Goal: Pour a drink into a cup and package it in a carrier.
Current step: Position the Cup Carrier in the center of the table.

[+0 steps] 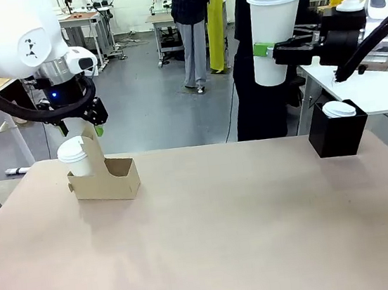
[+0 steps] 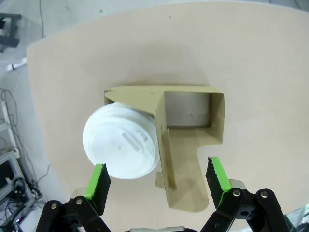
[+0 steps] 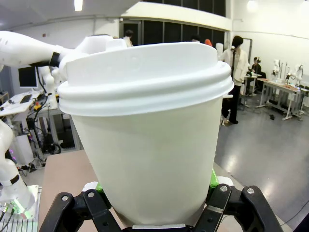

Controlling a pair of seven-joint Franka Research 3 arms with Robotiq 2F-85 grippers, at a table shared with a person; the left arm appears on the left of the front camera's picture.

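Brown cardboard drink carrier (image 1: pixel 114 183) sits left on the beige table (image 1: pixel 227 240), a white lidded cup (image 1: pixel 73 154) in one pocket. Left gripper (image 2: pixel 157 166) straddles its handle (image 2: pixel 161 140), jaws apart. Right gripper (image 1: pixel 276 50) clamps a tall white lidded paper cup (image 1: pixel 275 15) aloft.

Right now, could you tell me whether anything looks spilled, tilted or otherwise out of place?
Nothing stands out. The table shows no spill, the small lidded cup sits upright in the carrier, and the right gripper holds the tall cup upright.
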